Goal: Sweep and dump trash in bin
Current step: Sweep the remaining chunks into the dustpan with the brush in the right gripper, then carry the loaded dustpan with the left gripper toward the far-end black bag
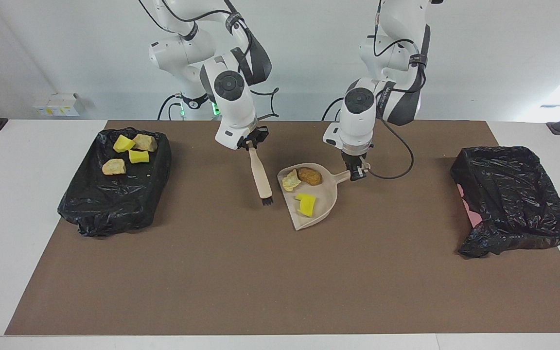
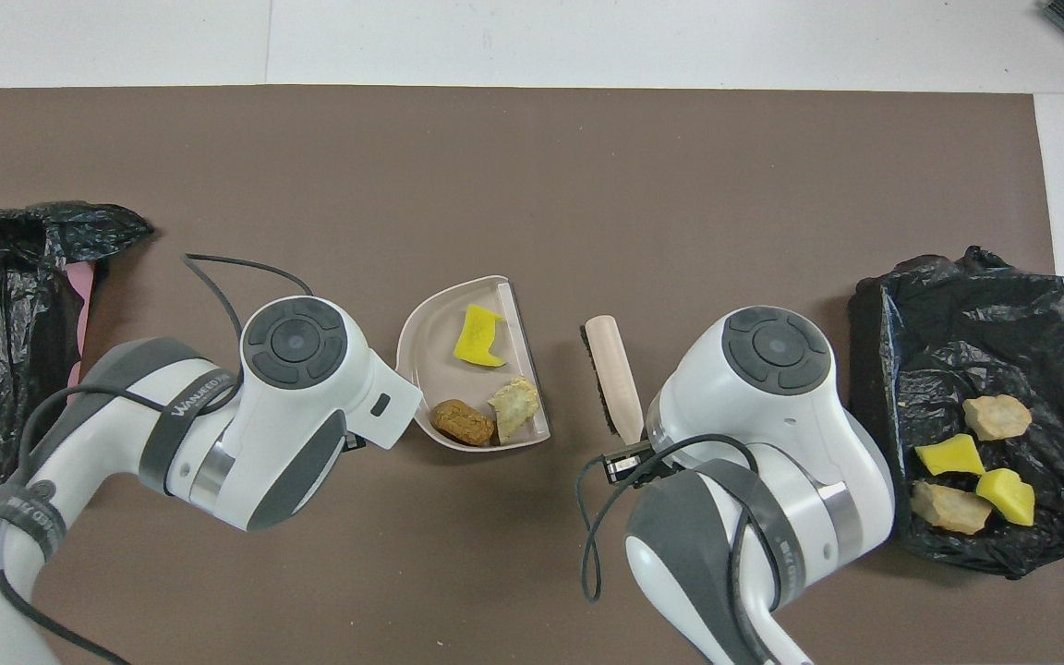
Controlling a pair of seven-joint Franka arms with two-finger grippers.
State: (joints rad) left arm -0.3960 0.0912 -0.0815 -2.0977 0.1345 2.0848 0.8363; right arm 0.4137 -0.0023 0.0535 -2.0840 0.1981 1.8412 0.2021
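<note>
You're clamping the dustpan (image 1: 316,201) handle w/ left gripper (image 1: 356,173) at frame center, keeping 3 trash (image 1: 306,202) bits aboard for dumping; right gripper (image 1: 252,144) is gripping brush (image 1: 260,177), hanging clear beside it

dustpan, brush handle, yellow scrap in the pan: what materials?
Dustpan: beige, smooth, probably moulded plastic, one-piece shape. Brush handle: pale matt, likely wood; dark bristles. Yellow scrap: looks like sponge foam, ragged cut edges.

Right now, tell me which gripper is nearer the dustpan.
Left. The left gripper grips the dustpan by its handle; the right gripper holds the brush beside it, apart.
</note>
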